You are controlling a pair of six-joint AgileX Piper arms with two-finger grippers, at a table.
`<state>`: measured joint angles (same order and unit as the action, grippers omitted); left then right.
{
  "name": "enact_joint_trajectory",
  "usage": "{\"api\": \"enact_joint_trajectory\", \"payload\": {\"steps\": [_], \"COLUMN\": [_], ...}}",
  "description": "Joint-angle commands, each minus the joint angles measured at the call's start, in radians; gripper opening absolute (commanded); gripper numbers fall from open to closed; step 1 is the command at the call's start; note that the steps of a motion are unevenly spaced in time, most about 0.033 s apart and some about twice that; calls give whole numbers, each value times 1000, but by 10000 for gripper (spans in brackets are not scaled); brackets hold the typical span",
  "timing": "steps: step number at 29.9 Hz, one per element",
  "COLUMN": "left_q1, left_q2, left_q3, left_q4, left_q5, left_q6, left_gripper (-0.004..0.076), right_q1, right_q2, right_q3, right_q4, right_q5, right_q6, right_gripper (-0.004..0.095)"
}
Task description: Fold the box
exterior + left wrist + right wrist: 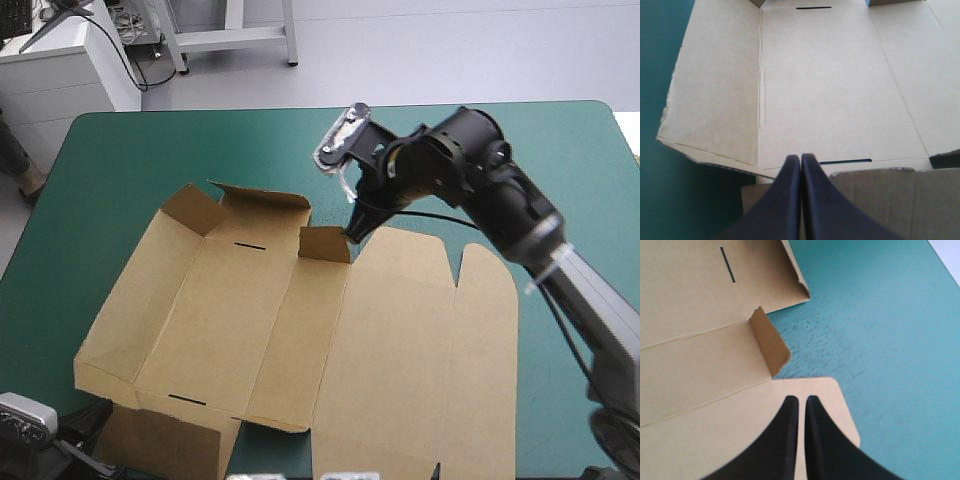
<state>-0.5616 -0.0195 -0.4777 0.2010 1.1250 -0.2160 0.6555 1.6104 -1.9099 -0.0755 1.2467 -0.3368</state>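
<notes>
Nearest, left gripper: black fingers pressed together into one pointed arch, a hairline between them. Low over the near flap of the box, tips at the flap's fold line, just beside the near slot. No board nipped between them.

Next, right gripper: black fingers likewise drawn together to a thin slit. Tips well above the far edge of the lid panel, over its rounded corner, just beside the small tab. Hold on the board: none.

Task's thing, the box: brown cut sheet, lying open on the teal-green cover, toward the table's near side, mostly flat.
- base panel: left of middle, flat, far slot near its far fold.
- left side wall: tilted part-way up.
- far wall: raised, with a corner flap turned inward at its left end.
- small tab: upright at the base panel's far right corner.
- lid panel: flat, toward the table's right, a notch cut into its far edge.
- near flap: at the table's near edge, partly cut off in the high view.
</notes>
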Motion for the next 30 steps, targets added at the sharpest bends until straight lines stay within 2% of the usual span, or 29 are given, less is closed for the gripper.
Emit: {"api": "enact_joint_trajectory", "payload": {"steps": [1,4,6,14,23,30], "left_q1": [3,3,3,3,3,3], "left_q2": [1,1,1,1,1,1], "left_q3": [-22,-22,-22,-22,-22,-22], "left_q4": [11,11,11,13,13,11], "left_q5": [-64,-64,-64,-64,-64,-66], "left_q6": [-10,-10,-10,-13,-13,-10], "left_gripper": [-8,-8,-8,-8,-8,-8], "right_q1": [-5,-5,-5,-5,-5,-5], "right_q2": [-191,-330,-433,-815,-1067,-1200], "right_q3": [112,268,379,838,1258,1444], "right_q4": [-11,-10,-10,-10,-10,-10], "right_q5": [5,-15,-67,-362,-539,-636], "right_q6": [73,122,164,273,373,420], "right_gripper": [-15,-15,-15,-15,-15,-15]}}
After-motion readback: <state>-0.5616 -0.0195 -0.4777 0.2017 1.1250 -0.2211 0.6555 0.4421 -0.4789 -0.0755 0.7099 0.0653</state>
